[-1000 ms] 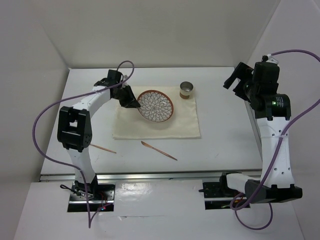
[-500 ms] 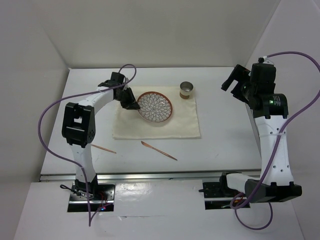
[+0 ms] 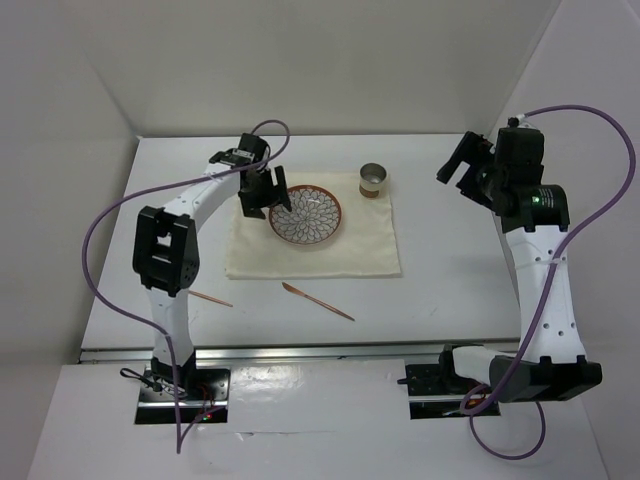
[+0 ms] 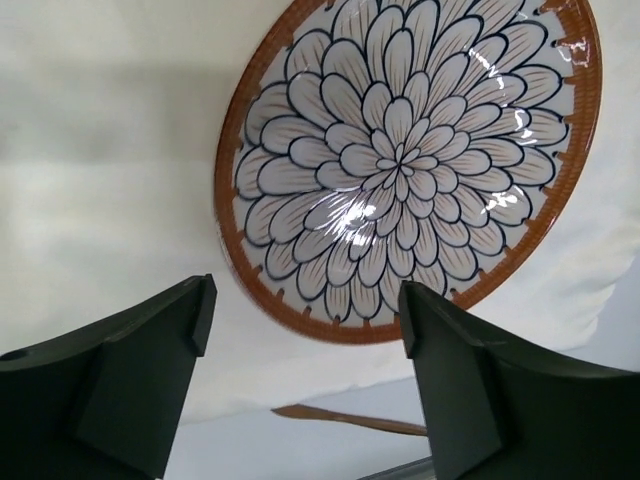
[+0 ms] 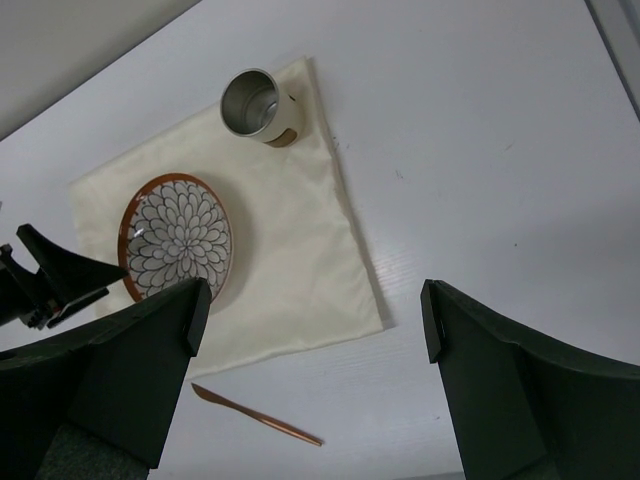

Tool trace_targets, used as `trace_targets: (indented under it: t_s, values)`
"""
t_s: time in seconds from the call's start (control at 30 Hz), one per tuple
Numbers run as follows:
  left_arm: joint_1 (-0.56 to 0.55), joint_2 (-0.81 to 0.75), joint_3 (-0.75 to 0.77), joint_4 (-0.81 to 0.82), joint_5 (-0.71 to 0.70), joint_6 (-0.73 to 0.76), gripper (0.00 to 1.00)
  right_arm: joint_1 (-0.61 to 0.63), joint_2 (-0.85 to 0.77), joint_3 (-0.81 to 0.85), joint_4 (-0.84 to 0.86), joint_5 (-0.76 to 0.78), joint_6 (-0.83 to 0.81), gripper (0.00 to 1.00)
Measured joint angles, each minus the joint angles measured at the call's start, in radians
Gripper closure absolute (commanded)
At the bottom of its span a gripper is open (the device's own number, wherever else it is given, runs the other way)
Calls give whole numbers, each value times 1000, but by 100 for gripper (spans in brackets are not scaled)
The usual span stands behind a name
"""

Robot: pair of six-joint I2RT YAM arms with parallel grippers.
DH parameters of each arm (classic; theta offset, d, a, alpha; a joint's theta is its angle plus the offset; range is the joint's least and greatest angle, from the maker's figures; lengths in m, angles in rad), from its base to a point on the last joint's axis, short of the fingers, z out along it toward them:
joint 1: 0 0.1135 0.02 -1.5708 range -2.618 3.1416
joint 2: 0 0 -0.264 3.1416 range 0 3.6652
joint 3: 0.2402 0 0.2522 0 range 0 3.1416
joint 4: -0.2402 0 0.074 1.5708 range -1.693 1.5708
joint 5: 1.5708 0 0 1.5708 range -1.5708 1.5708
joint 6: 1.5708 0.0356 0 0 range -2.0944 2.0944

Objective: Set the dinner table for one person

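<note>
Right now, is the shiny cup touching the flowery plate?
Apart. The right wrist view shows bare cream cloth between the cup and the plate.

Left gripper (image 4: 305, 300) extended forward, tilted down, jaws spread wide, nothing between them. Right gripper (image 3: 462, 166) held high, jaws likewise spread.

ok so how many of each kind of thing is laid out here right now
plate: 1
metal cup: 1
cream placemat: 1
copper-coloured utensils: 2, the knife-like one just in front of the placemat and the thin one further left
total: 5
</note>
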Motion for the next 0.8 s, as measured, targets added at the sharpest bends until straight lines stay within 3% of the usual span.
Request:
trace_targets:
  t_s: [0.13, 0.3, 0.43, 0.6, 0.8]
  values:
    - [-12, -109, 3, -70, -117, -9, 18, 0, 2, 0, 7, -15, 0, 0]
    - [58, -382, -89, -137, -275, -91, 19, 0, -1, -21, 26, -31, -4, 0]
    - [194, -546, -304, -159, -328, -180, 20, 0, -4, -76, 48, -61, -4, 0]
    - [291, -579, -648, -195, -306, -268, 22, 0, -5, -125, 61, -94, -4, 0]
    - [372, -607, -816, -195, -254, -323, 27, 0, -19, -148, 83, -117, -4, 0]
